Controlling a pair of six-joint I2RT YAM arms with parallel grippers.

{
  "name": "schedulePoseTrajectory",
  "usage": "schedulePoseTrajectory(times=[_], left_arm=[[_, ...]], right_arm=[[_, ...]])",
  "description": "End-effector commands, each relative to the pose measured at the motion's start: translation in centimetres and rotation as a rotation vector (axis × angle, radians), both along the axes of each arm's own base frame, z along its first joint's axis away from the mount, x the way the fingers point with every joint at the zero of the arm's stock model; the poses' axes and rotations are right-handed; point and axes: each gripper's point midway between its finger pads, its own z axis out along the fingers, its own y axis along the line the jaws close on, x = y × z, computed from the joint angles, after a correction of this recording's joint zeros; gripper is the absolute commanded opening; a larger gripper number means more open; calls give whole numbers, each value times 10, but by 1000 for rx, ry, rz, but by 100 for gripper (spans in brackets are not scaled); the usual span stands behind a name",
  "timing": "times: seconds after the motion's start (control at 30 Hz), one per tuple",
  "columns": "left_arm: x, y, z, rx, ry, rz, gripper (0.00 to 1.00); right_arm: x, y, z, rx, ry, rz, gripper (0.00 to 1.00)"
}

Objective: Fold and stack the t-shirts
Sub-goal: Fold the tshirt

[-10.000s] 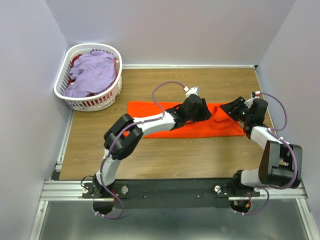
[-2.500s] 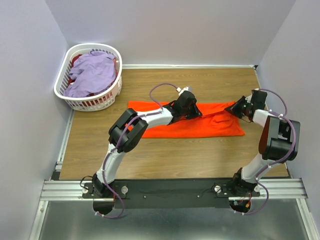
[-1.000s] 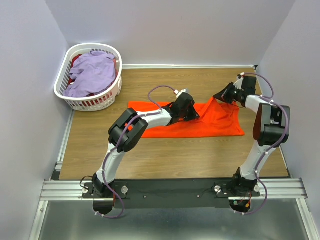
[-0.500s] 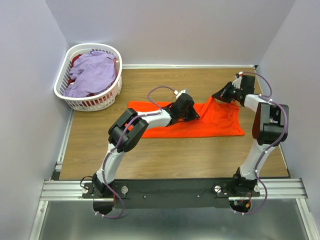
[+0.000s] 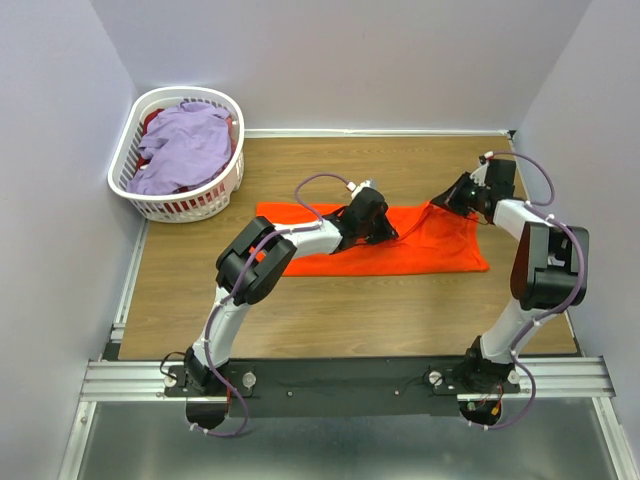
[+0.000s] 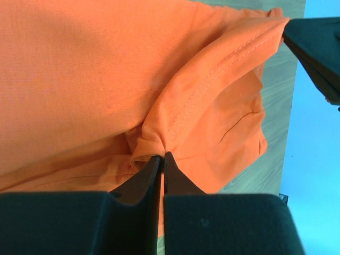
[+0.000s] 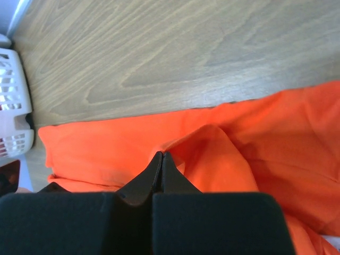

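white basket (image 5: 190, 207), well to the left of the left gripper (image 6: 162, 155), holds a lavender t-shirt (image 5: 185, 145) over red cloth (image 5: 155, 120). the orange t-shirt (image 5: 420, 250) lies on the table (image 5: 350, 300); the left gripper pinches a bunched fold mid-shirt, and the right gripper (image 7: 161, 154), clamped tight, grips its far edge.

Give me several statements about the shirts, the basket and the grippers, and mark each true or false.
1. The orange t-shirt lies on the wooden table. True.
2. The left gripper hangs open above the cloth. False: it is shut on a fold of the orange t-shirt.
3. The lavender t-shirt lies in the white basket. True.
4. The basket stands at the table's far right corner. False: it is at the far left corner.
5. The right gripper pinches the orange t-shirt. True.
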Motion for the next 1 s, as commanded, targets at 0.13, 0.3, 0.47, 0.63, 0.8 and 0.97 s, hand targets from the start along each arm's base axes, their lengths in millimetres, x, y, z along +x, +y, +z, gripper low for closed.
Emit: schedulePoseTrajectory(times=[0.13,0.3,0.47,0.63,0.8,0.97], left_arm=[[-4,0,14,-25,-7,-23,9],[-6,0,12,-24,-2,-32,9],[-4,4,17,-25,-8,-30,9],[-3,2,23,-27,-16,-46,9],[-7,-2,23,-36,-7,-79,9],[-8,0,24,-34,-7,-84,10]], right_arm=[[-21,-9,-7,-67,53,-52,1],[-30,-25,-22,-135,103,-124,0],[-29,-40,-23,-158,116,-165,1],[-27,-40,-15,-161,104,-158,1],[-30,-42,-10,-172,110,-158,1],[-38,-42,-17,-175,149,-160,1]])
